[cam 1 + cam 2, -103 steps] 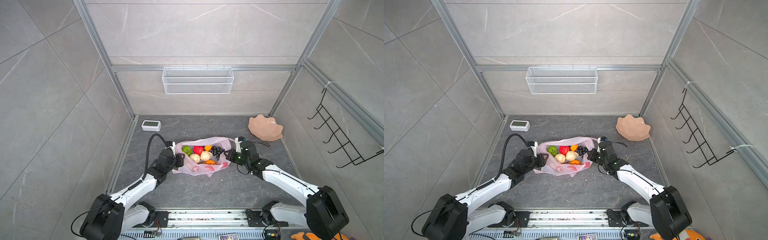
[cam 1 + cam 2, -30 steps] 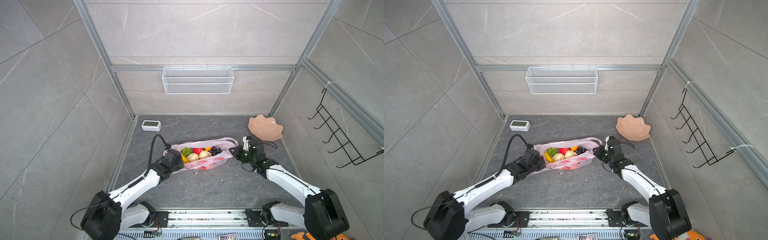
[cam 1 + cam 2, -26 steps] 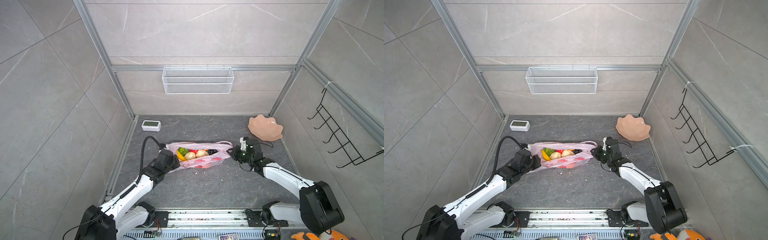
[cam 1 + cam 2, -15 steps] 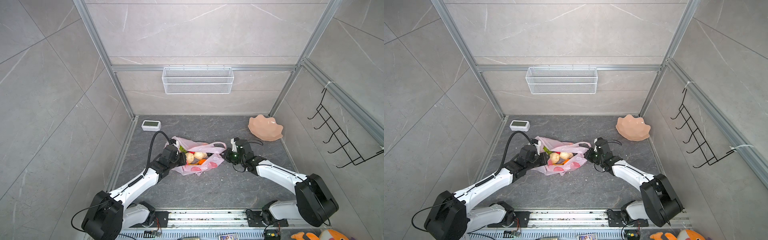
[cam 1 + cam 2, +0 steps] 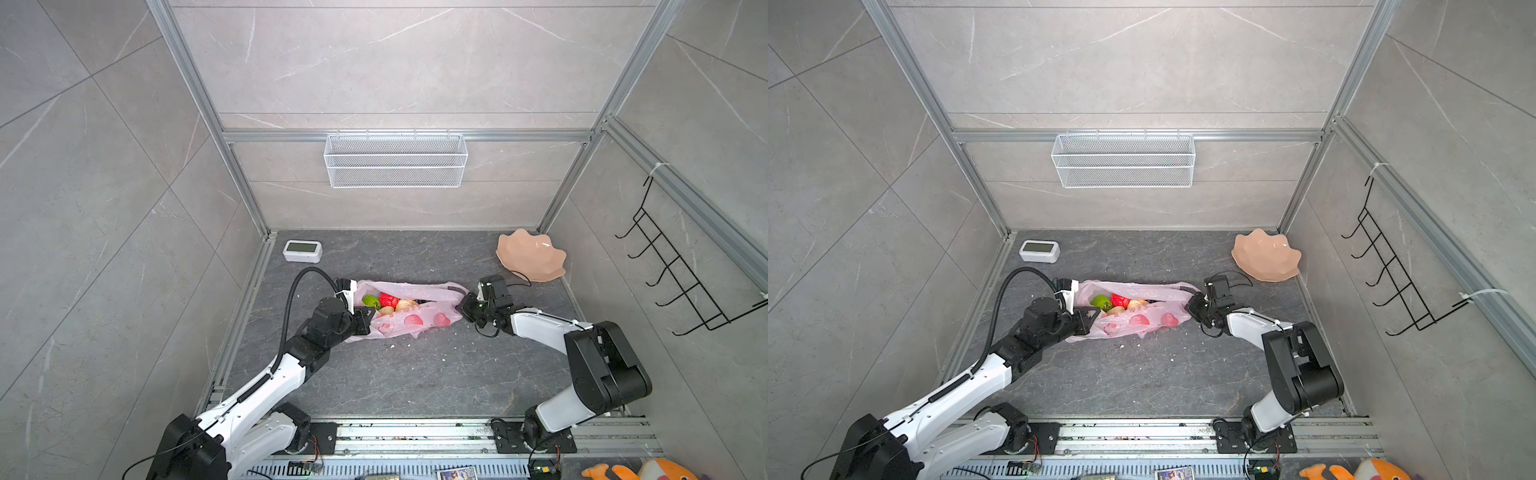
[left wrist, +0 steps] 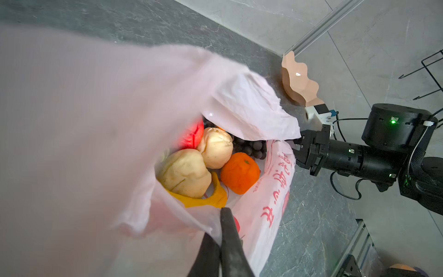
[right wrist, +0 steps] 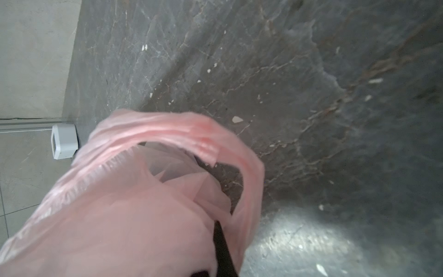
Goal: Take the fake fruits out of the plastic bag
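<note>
The plastic bag, pale pink with red prints, lies stretched between both arms on the dark floor. My left gripper is shut on the bag's rim at its left end. My right gripper is shut on a handle at its right end. The fake fruits are inside the bag. Through its open mouth show a green ball, red apple, two cream lumps, an orange, banana and dark grapes.
A peach scalloped dish stands at the back right. A small white clock sits at the back left. A wire basket hangs on the back wall and a black hook rack on the right wall. White crumbs dot the floor.
Both grippers have kept their hold. The bag was bunched up half a second ago and now lies pulled out long and low between them, its mouth narrower.
</note>
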Motion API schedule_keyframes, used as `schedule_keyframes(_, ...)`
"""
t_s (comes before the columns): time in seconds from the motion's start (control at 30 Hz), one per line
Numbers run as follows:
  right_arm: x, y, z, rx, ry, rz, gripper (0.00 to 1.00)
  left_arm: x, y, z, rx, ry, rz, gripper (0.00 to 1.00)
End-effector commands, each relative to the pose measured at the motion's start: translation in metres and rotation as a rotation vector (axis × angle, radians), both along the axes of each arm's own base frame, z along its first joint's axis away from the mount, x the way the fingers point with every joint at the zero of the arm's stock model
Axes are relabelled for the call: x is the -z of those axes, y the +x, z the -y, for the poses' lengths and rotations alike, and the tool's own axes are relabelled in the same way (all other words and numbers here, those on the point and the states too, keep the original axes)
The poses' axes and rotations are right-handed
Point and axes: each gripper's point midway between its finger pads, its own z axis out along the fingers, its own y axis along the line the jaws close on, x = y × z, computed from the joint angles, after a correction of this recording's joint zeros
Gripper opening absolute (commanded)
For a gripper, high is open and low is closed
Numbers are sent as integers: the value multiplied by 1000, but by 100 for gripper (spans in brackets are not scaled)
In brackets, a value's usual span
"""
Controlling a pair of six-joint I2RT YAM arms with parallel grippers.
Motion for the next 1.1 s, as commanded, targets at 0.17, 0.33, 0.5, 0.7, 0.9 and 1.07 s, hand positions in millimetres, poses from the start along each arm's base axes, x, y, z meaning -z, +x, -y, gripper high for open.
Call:
schedule_keyframes(0.17, -7, -5, -8, -74, -28, -5, 9, -9, 12, -5, -9, -102, 34, 0)
schedule_keyframes(0.33, -50, -23, -5, -172, -185, 95, 57, -5, 16, -5, 5, -46, 19, 0)
schedule_keyframes(0.5, -91, -45, 9, -247, -457, 178, 77, -3, 17, -10, -10, -6, 16, 0)
schedule_keyframes(0.7, -131, -57, -7, -443, -715, 320, 84, -1, 15, -12, -11, 16, 8, 0)
schedule_keyframes(0.9, -131, -45, -71, -742, -901, 448, 87, -1, 14, -13, -7, 30, 4, 0)
schedule_keyframes(1.07, -125, -24, -110, -855, -911, 501, 88, 0, 11, -13, 1, 35, -1, 0)
